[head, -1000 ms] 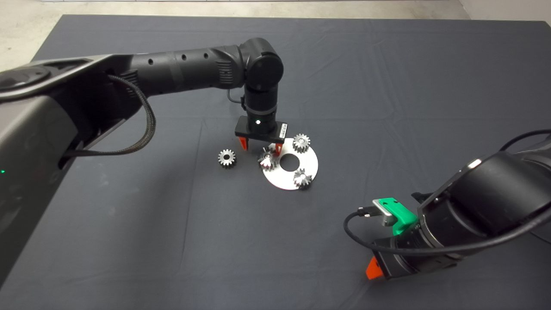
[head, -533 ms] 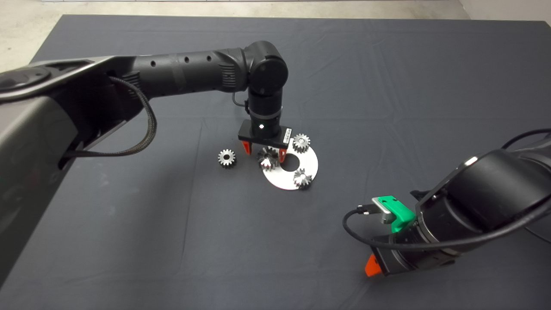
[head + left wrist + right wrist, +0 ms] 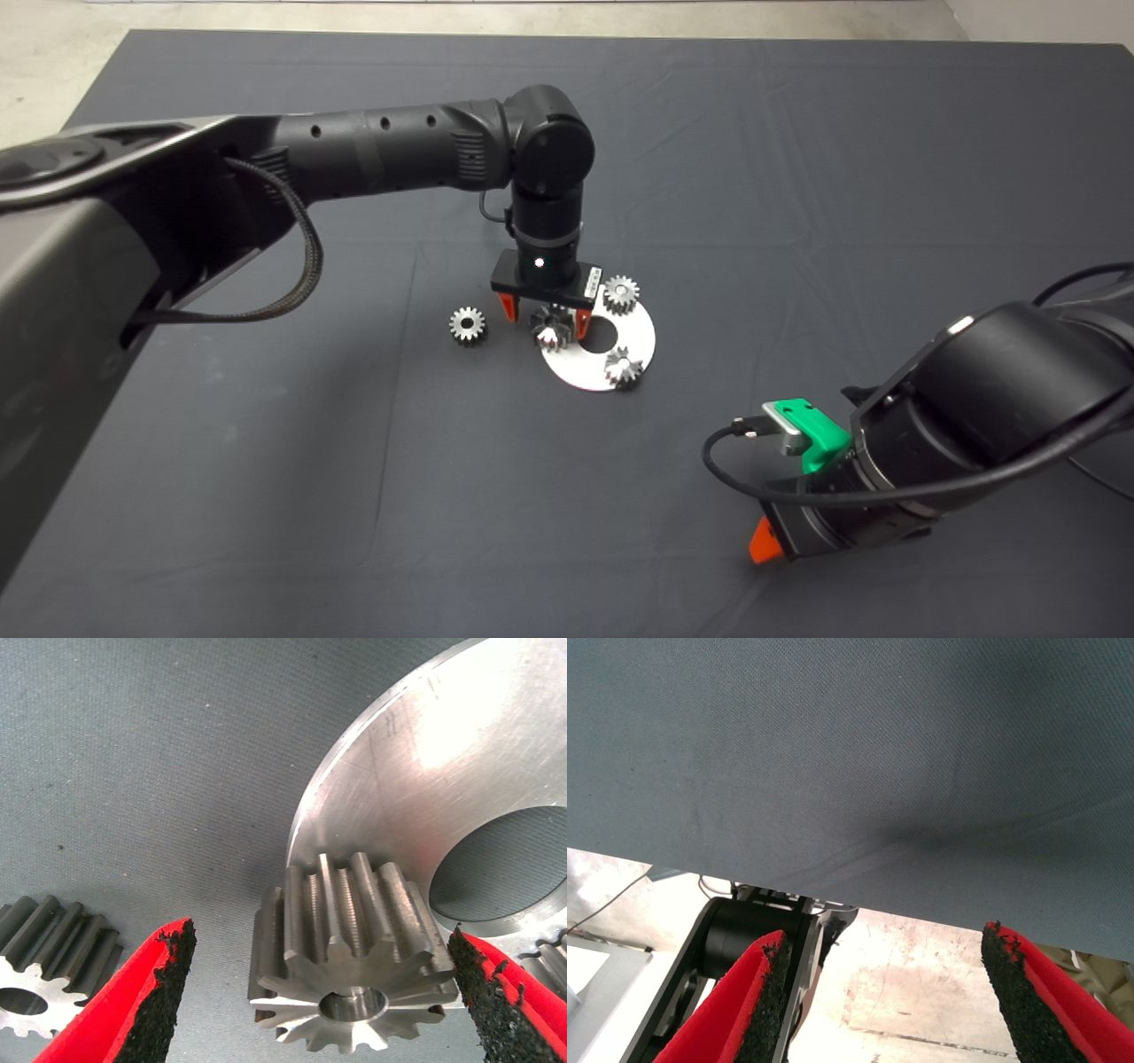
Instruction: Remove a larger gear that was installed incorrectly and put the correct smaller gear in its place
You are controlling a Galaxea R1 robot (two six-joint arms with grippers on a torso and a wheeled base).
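Larger gear [image 3: 341, 970] sits ungrasped on its plate [image 3: 461, 753] between the open left hand's [image 3: 542, 314] fingers, so removal and replacement remain.

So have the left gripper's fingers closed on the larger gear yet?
No, the left gripper is open, with mat visible between the left pad and the larger gear.

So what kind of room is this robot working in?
Probably a robot test lab or workshop. A dark mat covers the table, metal gears sit on a round metal plate, and bare concrete floor shows beyond it.
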